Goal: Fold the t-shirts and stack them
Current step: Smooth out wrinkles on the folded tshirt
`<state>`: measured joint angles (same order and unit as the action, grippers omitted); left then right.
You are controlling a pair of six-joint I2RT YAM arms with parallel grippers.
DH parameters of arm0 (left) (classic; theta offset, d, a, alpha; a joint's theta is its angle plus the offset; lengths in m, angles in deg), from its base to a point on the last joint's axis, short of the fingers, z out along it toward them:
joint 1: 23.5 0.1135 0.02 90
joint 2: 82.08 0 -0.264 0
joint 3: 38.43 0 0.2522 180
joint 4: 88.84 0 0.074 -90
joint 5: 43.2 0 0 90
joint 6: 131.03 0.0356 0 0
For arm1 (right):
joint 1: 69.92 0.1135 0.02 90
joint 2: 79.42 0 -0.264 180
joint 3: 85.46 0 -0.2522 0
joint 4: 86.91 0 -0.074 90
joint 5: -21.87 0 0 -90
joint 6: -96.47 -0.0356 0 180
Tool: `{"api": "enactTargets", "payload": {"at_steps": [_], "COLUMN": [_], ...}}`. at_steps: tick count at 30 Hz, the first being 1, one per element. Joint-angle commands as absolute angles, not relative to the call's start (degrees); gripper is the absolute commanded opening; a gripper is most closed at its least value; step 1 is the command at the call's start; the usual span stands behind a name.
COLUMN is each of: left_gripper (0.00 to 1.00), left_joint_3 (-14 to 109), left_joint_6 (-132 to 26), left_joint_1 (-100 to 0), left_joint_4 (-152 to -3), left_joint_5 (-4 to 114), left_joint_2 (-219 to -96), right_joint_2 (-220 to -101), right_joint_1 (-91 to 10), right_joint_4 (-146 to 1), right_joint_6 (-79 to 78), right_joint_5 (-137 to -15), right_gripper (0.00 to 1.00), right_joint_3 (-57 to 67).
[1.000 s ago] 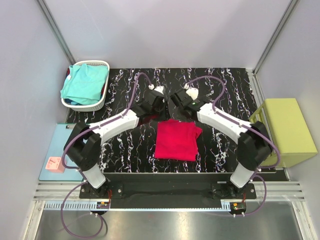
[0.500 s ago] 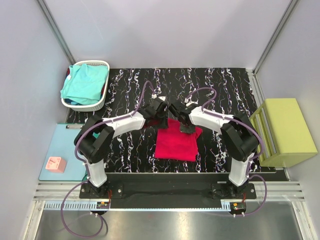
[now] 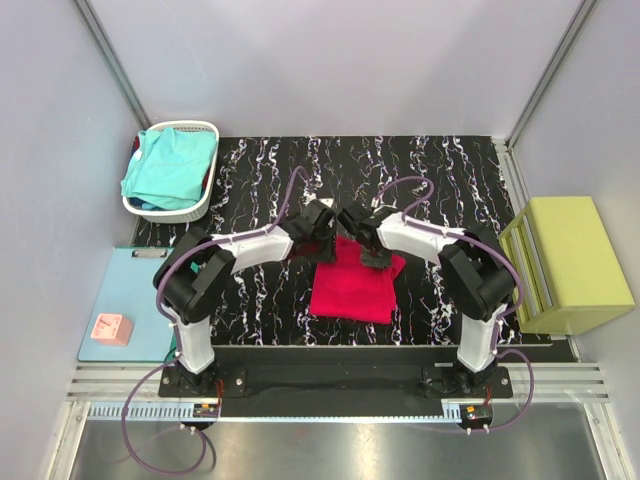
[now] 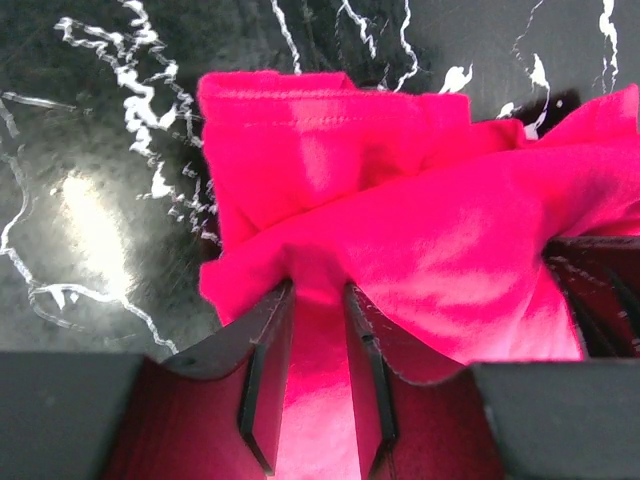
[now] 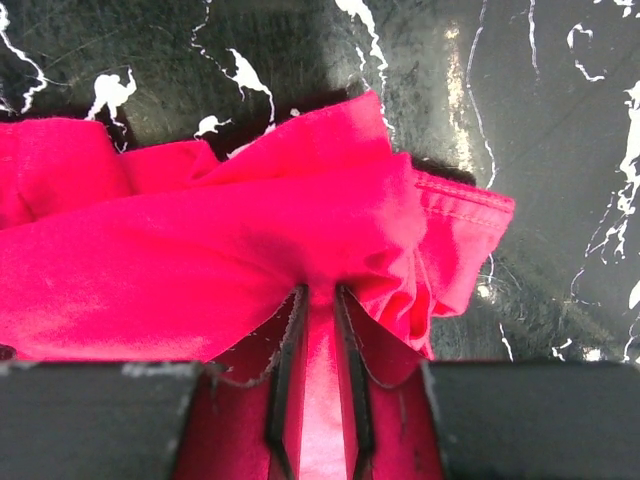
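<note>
The red shirt (image 3: 350, 285) lies folded mid-table (image 3: 450, 170), its far edge bunched. The left gripper (image 4: 318, 292) pinches that edge near the left corner, jaws almost closed on a fold of cloth. The right gripper (image 5: 319, 292) does likewise near the right corner. The turquoise shirt (image 3: 168, 170) sits in the white basket (image 3: 182, 127), far left.

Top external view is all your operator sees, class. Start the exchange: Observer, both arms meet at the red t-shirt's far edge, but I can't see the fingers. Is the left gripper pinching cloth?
Observer: Yes, the left wrist view shows the left gripper closed on a fold of the red t-shirt.
Operator: And the right?
Observer: The right gripper pinches a bunched fold too.
Operator: Which part?
Observer: An edge: a stitched hem shows near each grip.
</note>
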<state>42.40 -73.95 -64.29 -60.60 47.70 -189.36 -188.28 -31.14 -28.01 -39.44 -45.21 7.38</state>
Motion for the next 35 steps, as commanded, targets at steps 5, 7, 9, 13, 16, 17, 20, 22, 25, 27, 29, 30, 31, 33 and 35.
{"api": "enactTargets", "payload": {"at_steps": [5,7,9,13,16,17,20,22,25,27,29,30,31,33,35], "left_gripper": [0.37,0.43,0.44,0.46,0.53,0.63,0.76,0.77,0.81,0.84,0.86,0.87,0.87,0.88,0.89], "left_joint_3": [38.70,39.14,39.75,39.76,37.92,36.96,35.98,35.54,34.58,33.17,32.21,32.03,31.76,30.71,29.92], "left_joint_6": [-73.64,-72.33,-71.18,-69.68,-70.99,-71.52,-73.02,-73.80,-75.65,-76.36,-77.67,-78.11,-78.99,-80.31,-81.54], "left_joint_1": [-64.72,-64.98,-64.98,-65.42,-66.38,-66.65,-67.27,-67.44,-67.44,-67.53,-67.53,-67.53,-67.53,-67.53,-67.53], "left_joint_4": [-58.13,-55.76,-53.82,-45.14,-40.30,-38.97,-33.87,-30.09,-26.22,-24.64,-23.14,-21.66,-20.95,-18.67,-17.61], "left_joint_5": [37.76,35.82,33.62,28.44,25.01,23.00,20.88,19.74,17.89,17.44,16.74,16.65,16.39,15.78,14.72], "left_joint_2": [-163.67,-156.28,-151.97,-149.14,-145.98,-144.93,-141.58,-139.74,-136.58,-133.85,-131.92,-131.39,-130.86,-129.36,-128.49], "right_joint_2": [-161.03,-157.13,-154.04,-153.51,-152.63,-151.67,-148.68,-145.97,-141.84,-139.81,-137.08,-136.29,-134.98,-133.83,-133.12], "right_joint_1": [-29.85,-29.85,-29.85,-29.85,-29.76,-29.84,-29.67,-29.49,-29.41,-29.41,-29.41,-29.41,-29.41,-29.32,-29.32], "right_joint_4": [-32.90,-31.06,-28.61,-24.90,-23.41,-22.97,-20.86,-18.84,-17.34,-16.73,-16.72,-16.81,-16.81,-17.34,-18.39], "right_joint_6": [-37.75,-35.37,-32.30,-29.65,-30.44,-31.05,-31.23,-30.62,-27.91,-26.76,-25.00,-24.38,-23.60,-23.06,-22.80], "right_joint_5": [-38.26,-36.32,-34.56,-32.53,-33.15,-32.88,-31.13,-29.99,-28.14,-27.87,-27.87,-27.96,-28.22,-28.75,-30.76], "right_gripper": [0.39,0.50,0.64,0.78,0.82,0.84,0.87,0.89,0.91,0.92,0.94,0.95,0.95,0.96,0.96], "right_joint_3": [9.16,6.27,4.94,4.93,7.29,8.09,10.90,12.66,14.77,16.00,16.88,17.84,18.38,20.13,20.58]}}
